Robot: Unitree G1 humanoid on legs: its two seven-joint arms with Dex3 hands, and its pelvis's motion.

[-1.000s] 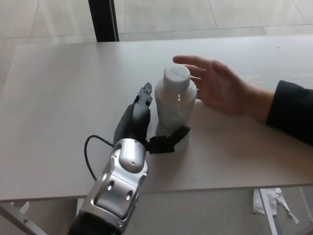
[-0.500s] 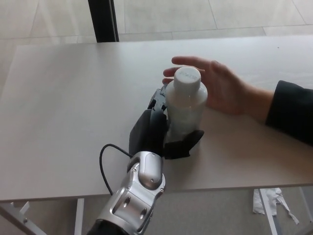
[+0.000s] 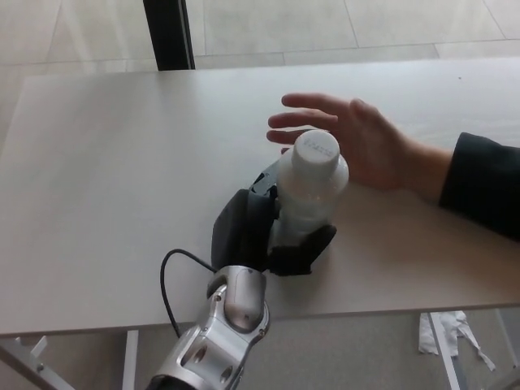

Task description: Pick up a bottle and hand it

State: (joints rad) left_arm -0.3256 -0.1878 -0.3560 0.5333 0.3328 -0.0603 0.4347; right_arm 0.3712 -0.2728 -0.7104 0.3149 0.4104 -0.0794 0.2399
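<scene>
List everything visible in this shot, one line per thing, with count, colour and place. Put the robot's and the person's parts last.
bottle: one, translucent white with a white cap, above the table's front middle, held in the hand
table: one, pale grey, fills most of the view
post: one, black, behind the table, upper left
floor: pale tiles, beyond the table
cable: one, black, looped by the wrist
left hand: one, black, wrapped around the bottle
person's hand: one, open, just behind the bottle, dark sleeve at right edge

The left hand (image 3: pixel 272 231) grips a white bottle (image 3: pixel 310 191), its fingers (image 3: pixel 305 248) wrapped round the lower part. The bottle tilts toward a person's open hand (image 3: pixel 357 146), which is held above the pale worktop (image 3: pixel 106 162) just beyond it.
</scene>
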